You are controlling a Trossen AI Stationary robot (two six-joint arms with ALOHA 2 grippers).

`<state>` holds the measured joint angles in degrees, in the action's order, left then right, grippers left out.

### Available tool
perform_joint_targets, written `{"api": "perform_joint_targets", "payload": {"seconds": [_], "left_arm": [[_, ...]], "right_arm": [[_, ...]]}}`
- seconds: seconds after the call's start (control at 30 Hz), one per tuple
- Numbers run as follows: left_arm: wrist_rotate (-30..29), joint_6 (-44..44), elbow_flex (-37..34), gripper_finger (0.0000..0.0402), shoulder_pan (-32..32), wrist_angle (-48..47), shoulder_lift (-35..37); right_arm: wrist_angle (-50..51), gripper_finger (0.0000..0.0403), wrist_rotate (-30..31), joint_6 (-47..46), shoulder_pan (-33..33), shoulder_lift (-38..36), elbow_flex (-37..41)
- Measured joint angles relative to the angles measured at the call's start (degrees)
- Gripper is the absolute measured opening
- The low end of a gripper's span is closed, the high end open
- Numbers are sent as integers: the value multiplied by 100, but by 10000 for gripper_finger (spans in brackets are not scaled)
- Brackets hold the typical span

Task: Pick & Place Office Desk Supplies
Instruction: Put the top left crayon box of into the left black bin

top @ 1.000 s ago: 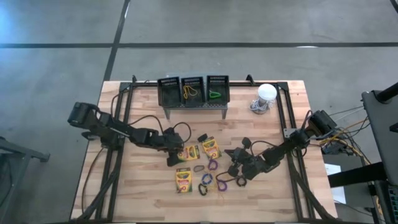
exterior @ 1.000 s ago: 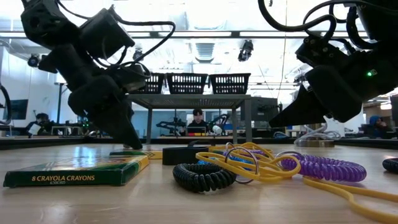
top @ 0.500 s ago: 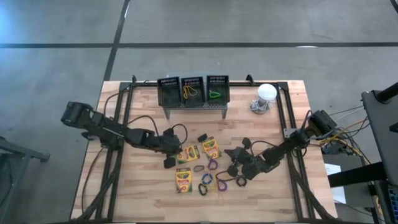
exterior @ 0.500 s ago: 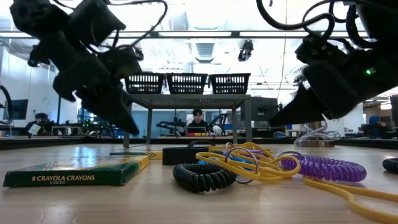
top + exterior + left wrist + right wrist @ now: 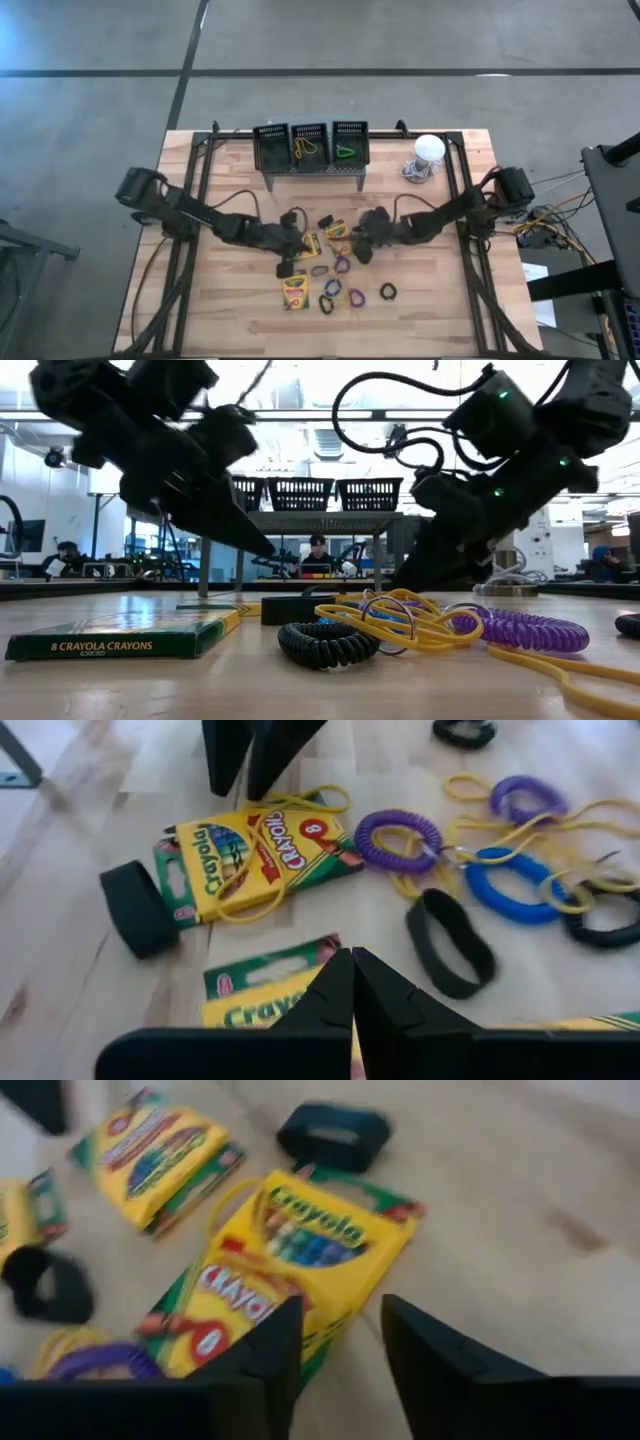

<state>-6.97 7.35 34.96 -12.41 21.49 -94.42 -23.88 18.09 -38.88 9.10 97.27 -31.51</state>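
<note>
While both arms are reaching toward the middle of the wooden surface [image 5: 220, 300], the left gripper [image 5: 291, 268] is hovering over the crayon boxes with its fingers pressed together and holding nothing; the left wrist view shows the two dark tips meeting above a crayon box. The right gripper [image 5: 361, 248] is hanging just beside another crayon box [image 5: 300, 1260] with a yellow rubber band [image 5: 262, 870] looped around it, and its fingers are standing apart with a clear gap between them and nothing in it. One more crayon box [image 5: 294, 290] is lying flat nearer the front edge. Coiled loops are lying scattered near the boxes: a purple loop [image 5: 398, 838], a blue loop [image 5: 512, 887] and a black loop [image 5: 387, 292], with yellow bands tangled among them. At the back, the grey perforated stand [image 5: 311, 145] is sitting with a yellow band and a green loop in its bins, and the white dome [image 5: 429, 149] is resting off to its right.
</note>
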Motion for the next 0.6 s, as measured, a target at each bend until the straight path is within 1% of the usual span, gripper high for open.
{"api": "perform_joint_targets", "payload": {"seconds": [0.13,0.23,0.4,0.5,0.6], "left_arm": [[19,-278,626,3,133,-627,-621],[14,-331,1067,3,290,-870,-1056],[8,-336,1547,4,509,-936,-1598],[25,-351,1666,4,592,-939,-1728],[64,-349,1638,5,639,-914,-1722]], "right_arm": [[-35,190,-925,-13,-437,35,2],[-162,215,-1493,-123,-658,111,-2],[-584,236,-1910,-251,-712,297,-9],[-804,242,-2184,-251,-712,423,-68],[-783,244,-2248,-229,-714,500,-174]]}}
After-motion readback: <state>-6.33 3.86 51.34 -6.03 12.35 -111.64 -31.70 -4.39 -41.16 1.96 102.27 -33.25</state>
